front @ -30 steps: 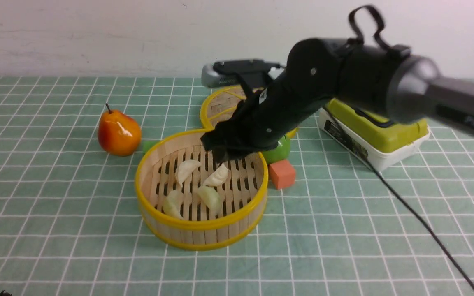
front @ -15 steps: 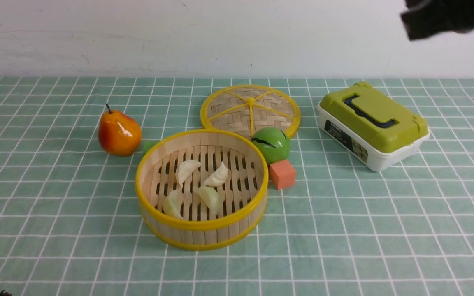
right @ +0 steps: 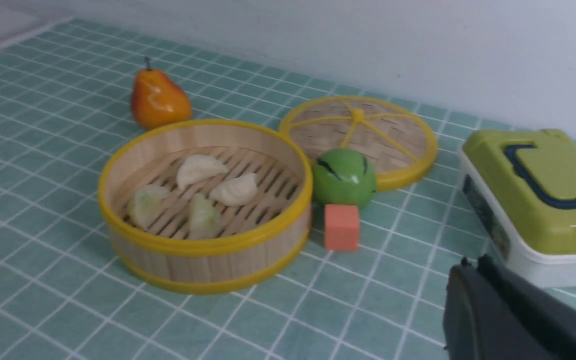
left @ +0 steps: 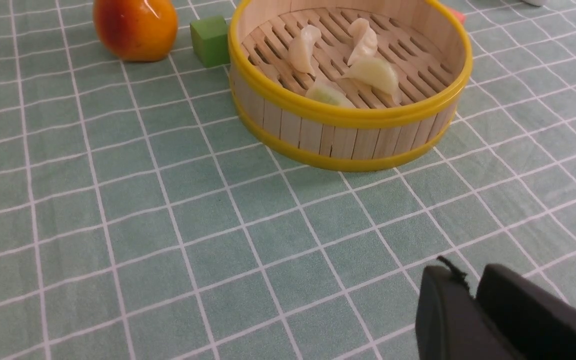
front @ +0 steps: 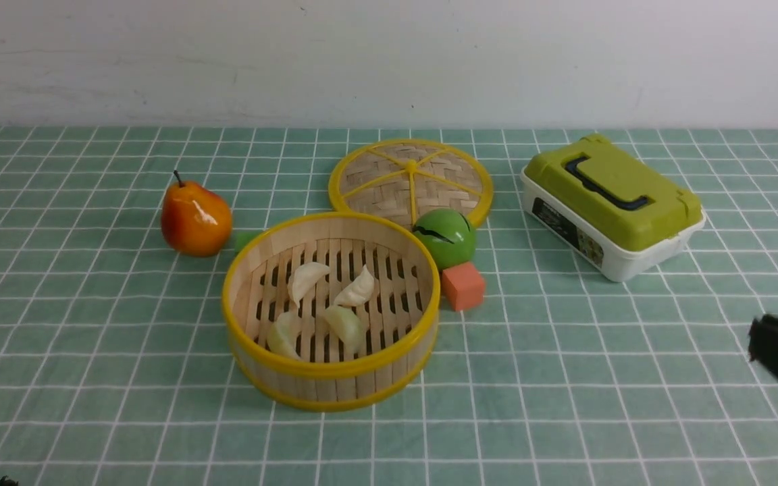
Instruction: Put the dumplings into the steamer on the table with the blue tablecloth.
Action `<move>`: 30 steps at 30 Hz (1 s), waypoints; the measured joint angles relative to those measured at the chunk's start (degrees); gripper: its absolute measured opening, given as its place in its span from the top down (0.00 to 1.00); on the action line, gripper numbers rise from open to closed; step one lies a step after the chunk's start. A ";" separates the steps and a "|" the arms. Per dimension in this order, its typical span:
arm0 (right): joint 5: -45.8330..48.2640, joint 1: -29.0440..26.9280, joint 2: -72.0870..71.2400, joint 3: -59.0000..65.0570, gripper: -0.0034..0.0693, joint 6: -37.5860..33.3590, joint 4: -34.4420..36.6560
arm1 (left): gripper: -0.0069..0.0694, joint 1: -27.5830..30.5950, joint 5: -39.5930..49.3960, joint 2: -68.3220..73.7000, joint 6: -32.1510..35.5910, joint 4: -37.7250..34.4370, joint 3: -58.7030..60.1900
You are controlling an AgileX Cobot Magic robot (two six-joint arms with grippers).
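Bamboo holds everything that matters here: the round bamboo steamer [front: 331, 378] with yellow rims stands near the middle of the table [front: 92, 351] under its teal-green, white-gridded cloth. All four small pleated crescent dumplings [front: 345, 325], two creamy white and two pale green, lie on its slatted floor, with none on the cloth. A second ago the black right gripper [front: 777, 344] was reaching over the steamer's far rim, then it swung high to the right. Now it is high above the table at the right edge of the front view, well apart from the steamer and on the near side of the white plastic box [front: 612, 202] with a lime-green lid. The dumplings lie exactly as they did, so the task looks finished and the arm appears to be retiring. In its wrist view the right gripper's [right: 473, 280] fingers lie pressed together, holding nothing. The black left gripper [left: 474, 295] is slightly open and empty, over the cloth, with the steamer well ahead of it.
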 joint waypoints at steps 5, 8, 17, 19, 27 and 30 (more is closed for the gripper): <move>-3.11 -0.73 -6.46 7.96 0.97 0.79 -0.81 | 0.78 0.00 0.00 0.00 0.00 0.00 0.00; 0.31 -1.79 -12.74 9.11 0.97 5.53 0.27 | 0.77 0.00 0.06 0.00 0.00 0.00 0.00; 4.81 -14.34 -29.75 17.31 0.96 -4.67 17.02 | 0.76 0.00 0.06 0.00 0.00 0.00 0.00; 3.89 -19.80 -30.61 20.65 0.96 -9.37 22.61 | 0.76 0.00 0.06 0.00 0.00 0.00 0.00; 13.59 -33.79 -30.75 23.00 0.96 -15.67 34.83 | 0.75 0.00 0.29 0.00 0.00 0.00 0.00; 15.70 -35.15 -30.80 22.58 0.96 -16.32 35.01 | 0.75 0.00 0.34 0.00 0.00 0.00 0.00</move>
